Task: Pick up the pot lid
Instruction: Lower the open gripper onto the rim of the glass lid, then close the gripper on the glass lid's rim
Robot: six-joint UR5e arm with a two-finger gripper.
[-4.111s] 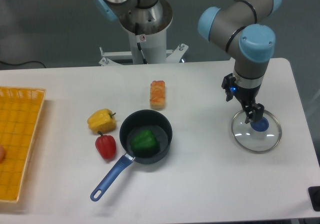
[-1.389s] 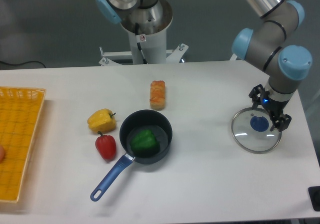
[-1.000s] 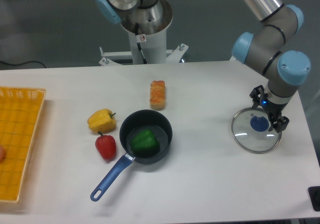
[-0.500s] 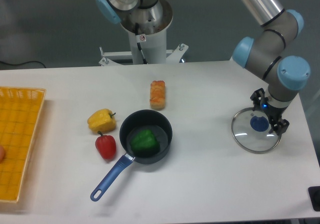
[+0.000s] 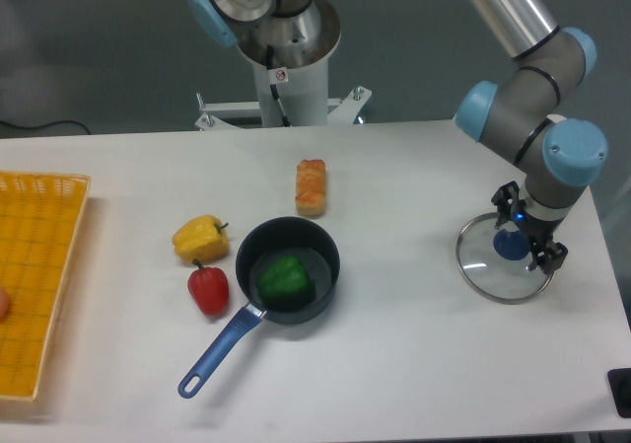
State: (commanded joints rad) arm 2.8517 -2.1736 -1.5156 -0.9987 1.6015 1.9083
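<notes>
Sitting far from the lid [image 5: 482, 270] is a pan [image 5: 268, 246].

Setting: reads as a robotics lab or test bench. Evidence: base of a robot arm [image 5: 296, 29] at the far side of a plain white tabletop [image 5: 394, 364]; loose black cable [image 5: 44, 124] beyond it; metal bracket [image 5: 340, 103] by the base. Kitchen items, incl. a pan [image 5: 321, 252] and peppers [image 5: 200, 239], sit spaced out (props, by the look of them). Exact room type: cannot confirm.
</notes>
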